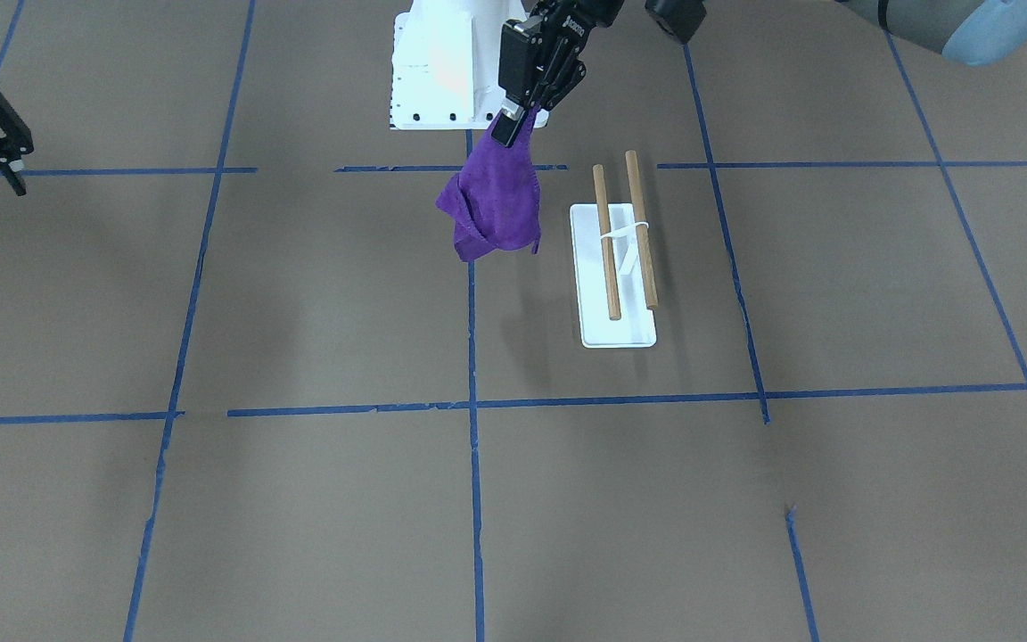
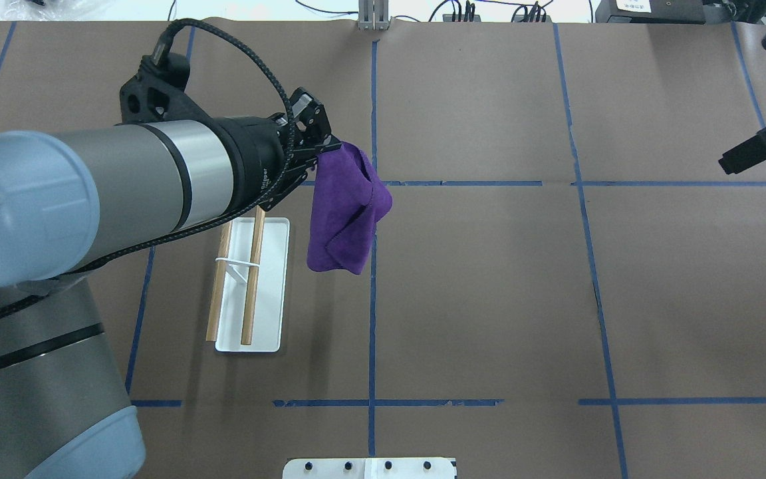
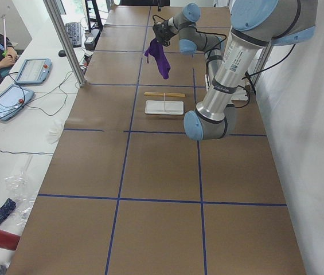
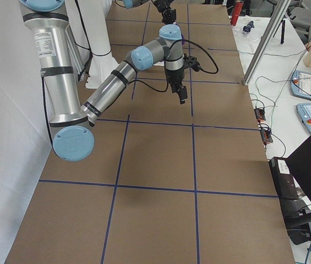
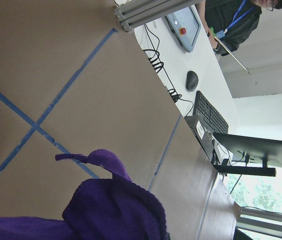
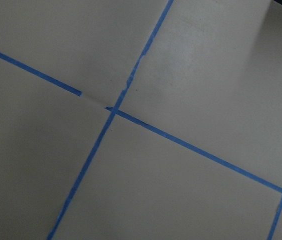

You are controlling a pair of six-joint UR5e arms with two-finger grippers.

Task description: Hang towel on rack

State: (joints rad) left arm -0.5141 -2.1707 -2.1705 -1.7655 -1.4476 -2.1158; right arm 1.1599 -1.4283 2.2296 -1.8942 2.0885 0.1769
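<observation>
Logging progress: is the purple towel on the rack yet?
No. The towel hangs bunched from the left gripper, beside the rack, dowels bare.

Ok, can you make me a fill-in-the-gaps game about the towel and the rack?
The left gripper holds a towel coloured ____.
The rack has ____ wooden dowels.
The rack's flat base is coloured ____.
Missing words: purple, two, white.
</observation>
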